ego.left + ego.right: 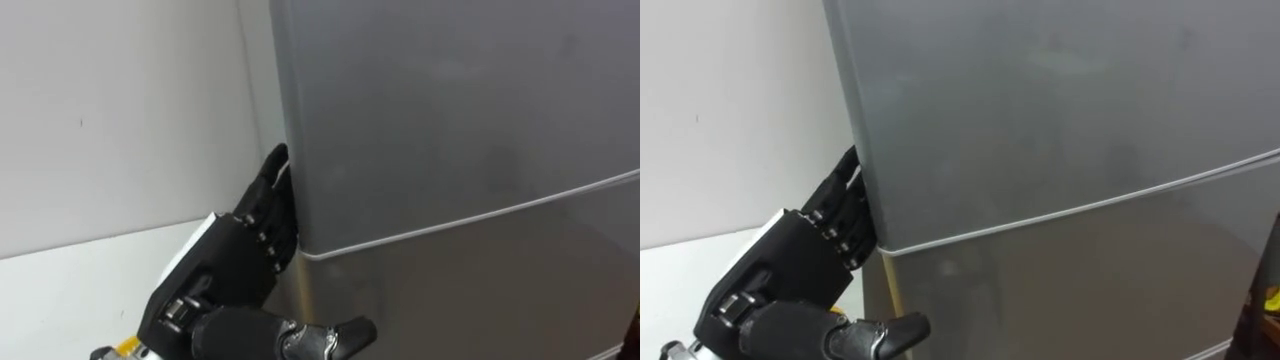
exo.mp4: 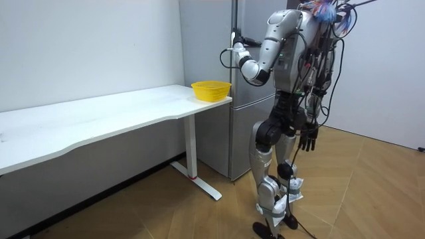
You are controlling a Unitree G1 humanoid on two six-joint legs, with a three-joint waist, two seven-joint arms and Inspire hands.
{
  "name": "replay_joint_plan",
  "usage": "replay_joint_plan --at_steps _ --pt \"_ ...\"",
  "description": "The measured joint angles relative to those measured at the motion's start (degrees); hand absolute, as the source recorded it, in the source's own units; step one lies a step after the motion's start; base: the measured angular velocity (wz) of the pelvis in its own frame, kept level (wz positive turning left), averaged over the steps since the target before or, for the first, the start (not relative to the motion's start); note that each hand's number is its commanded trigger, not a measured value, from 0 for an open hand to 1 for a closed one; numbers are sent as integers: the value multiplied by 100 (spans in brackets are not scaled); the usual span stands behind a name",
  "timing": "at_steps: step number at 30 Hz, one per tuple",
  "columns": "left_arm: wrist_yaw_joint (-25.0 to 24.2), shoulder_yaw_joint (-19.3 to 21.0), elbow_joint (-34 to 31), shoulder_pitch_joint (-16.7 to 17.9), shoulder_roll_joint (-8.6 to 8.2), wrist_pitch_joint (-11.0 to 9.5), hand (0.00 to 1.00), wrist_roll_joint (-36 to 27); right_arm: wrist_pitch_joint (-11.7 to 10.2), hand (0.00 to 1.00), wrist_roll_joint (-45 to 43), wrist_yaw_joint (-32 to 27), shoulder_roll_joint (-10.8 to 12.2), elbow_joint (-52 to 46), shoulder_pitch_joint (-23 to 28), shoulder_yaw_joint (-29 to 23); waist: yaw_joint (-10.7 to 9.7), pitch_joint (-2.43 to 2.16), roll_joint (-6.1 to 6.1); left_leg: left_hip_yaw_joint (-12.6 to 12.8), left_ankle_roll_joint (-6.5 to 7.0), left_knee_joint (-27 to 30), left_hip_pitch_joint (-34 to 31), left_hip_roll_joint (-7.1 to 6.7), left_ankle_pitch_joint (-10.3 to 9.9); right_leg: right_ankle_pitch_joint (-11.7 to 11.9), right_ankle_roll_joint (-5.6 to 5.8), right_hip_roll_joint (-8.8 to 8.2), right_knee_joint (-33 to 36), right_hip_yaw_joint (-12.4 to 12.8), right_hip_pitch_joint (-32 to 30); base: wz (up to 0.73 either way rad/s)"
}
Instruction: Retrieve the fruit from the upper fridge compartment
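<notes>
The upper door (image 1: 450, 110) of the grey fridge (image 2: 206, 40) is sitting shut, hiding whatever is lying behind it. A pale seam is running across the front and dividing it from the lower door (image 1: 480, 300), which is being cut off by the bottom of the eye views. The door's left edge is covering the far side of the left hand (image 1: 235, 262), so whether this hand is hooking round that edge or merely lying against it cannot be told.

A long white counter (image 2: 99, 119) is running along the white wall (image 1: 120, 120) up to the fridge's side. A yellow bowl (image 2: 211, 90) is sitting on the counter's end nearest the fridge. The robot is standing upright on the wooden floor (image 2: 372, 192), facing the fridge front, with its left arm raised.

The left hand is pressing on the upper door's left edge, just above the seam. The right hand (image 2: 307, 139) is hanging beside the thigh, fingers loose and pointing down, holding nothing.
</notes>
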Motion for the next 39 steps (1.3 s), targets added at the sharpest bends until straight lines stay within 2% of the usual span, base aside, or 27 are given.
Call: replay_joint_plan --at_steps 2,3,4,5,9,11,12,14,15,16,22,28,39 --pt "-27 -5 12 -18 4 0 0 -12 5 0 0 -7 -1 9 -28 6 -3 1 -11 -7 0 1 4 -1 0 2 3 2 0 2 7 0" --pt "-27 -9 12 -19 3 0 24 -12 11 0 0 -11 -1 15 -39 7 -3 1 -11 -9 0 1 5 -2 0 4 5 2 1 3 11 0" --pt "-28 -14 12 -23 3 0 71 -12 33 0 1 -17 -1 17 -53 9 -3 1 -11 -11 0 0 6 -4 0 6 8 2 4 4 17 0" --pt "-32 -16 12 -25 3 0 100 -12 44 0 2 -18 -1 17 -59 10 -2 1 -11 -11 0 0 9 -4 0 8 10 2 4 4 20 0" --pt "-24 8 12 -30 3 17 100 -12 53 0 0 -67 -7 16 -62 118 4 5 -17 -16 0 -37 60 -6 0 8 11 4 -8 6 46 0" --pt "113 137 18 -31 3 90 100 -7 53 0 -12 -64 -8 14 -67 181 9 8 -22 -15 0 -42 61 -6 0 8 11 3 -11 4 48 0" --pt "116 183 18 -31 3 102 84 -6 51 0 -18 -63 -8 14 -66 189 9 8 -22 -15 0 -42 60 -7 0 8 11 3 -11 5 46 0" --pt "115 271 17 -32 3 107 65 -6 53 0 -38 -60 -9 16 -59 205 10 8 -21 -15 0 -42 60 -8 0 8 12 2 -12 6 46 0" --pt "110 284 17 -41 3 106 47 -9 53 0 -50 -57 -9 17 -59 209 10 8 -21 -15 0 -42 60 -9 0 8 12 2 -13 6 47 0" --pt "91 283 17 -74 3 105 2 -12 51 0 -59 -55 -9 16 -60 210 10 8 -21 -15 0 -42 60 -9 0 8 12 2 -13 7 47 0" --pt "-70 199 12 -127 31 106 0 -178 48 0 -58 -55 -13 8 -62 213 57 -4 1 -8 0 -41 61 -10 0 8 12 1 -9 6 61 0" --pt "-235 77 12 -136 32 108 0 -174 44 0 -57 -47 -24 9 -58 213 8 -27 47 -4 0 -41 80 -5 0 8 12 4 -3 16 68 -1" --pt "-581 5 12 -138 31 109 0 -173 43 0 -50 -42 -26 9 -46 215 -1 -21 37 -4 1 -41 85 -2 1 8 12 10 5 39 60 0"
